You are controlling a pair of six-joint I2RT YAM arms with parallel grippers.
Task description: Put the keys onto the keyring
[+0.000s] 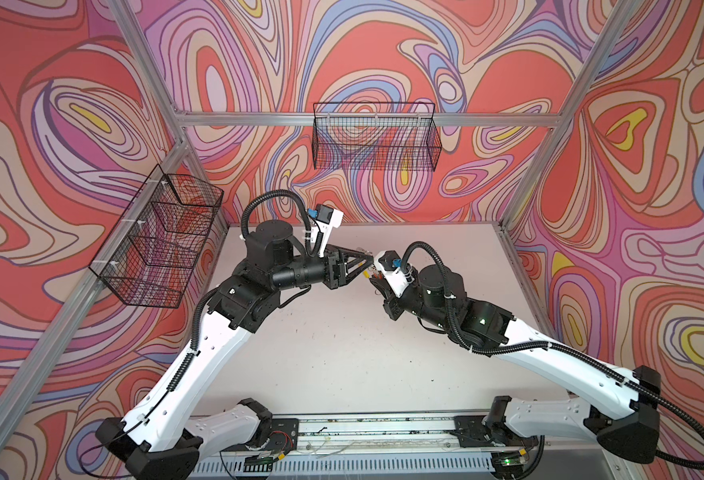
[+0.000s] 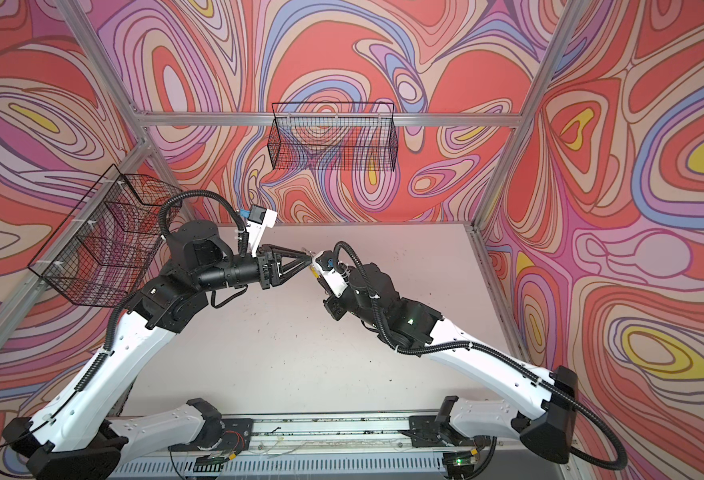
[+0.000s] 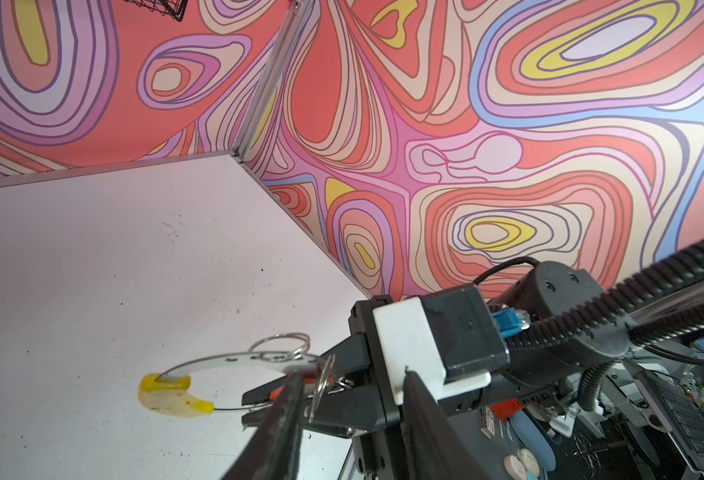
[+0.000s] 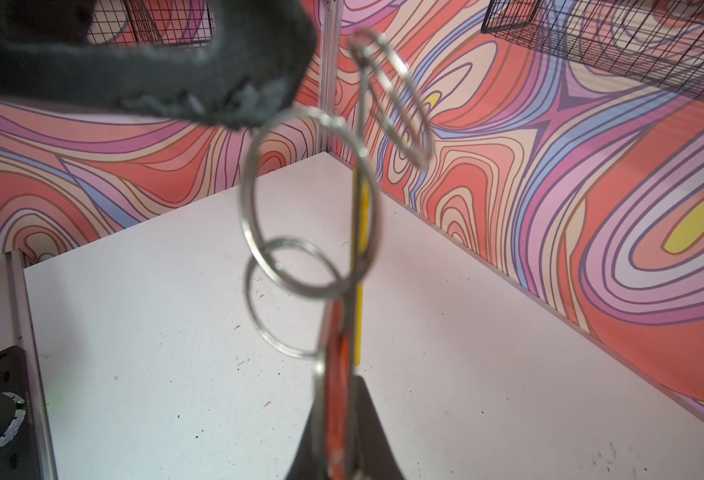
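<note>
Both top views: left gripper and right gripper tip to tip above the table. Left wrist: left fingers parted; keyring juts from the right gripper's clamped jaws. Right wrist: keyring edge-on, clamped alongside red tag; split ring beside left pad.

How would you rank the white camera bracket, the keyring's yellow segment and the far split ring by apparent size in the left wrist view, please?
1. white camera bracket, though it sits farther from the camera.
2. yellow segment.
3. far split ring, only slightly smaller.
</note>
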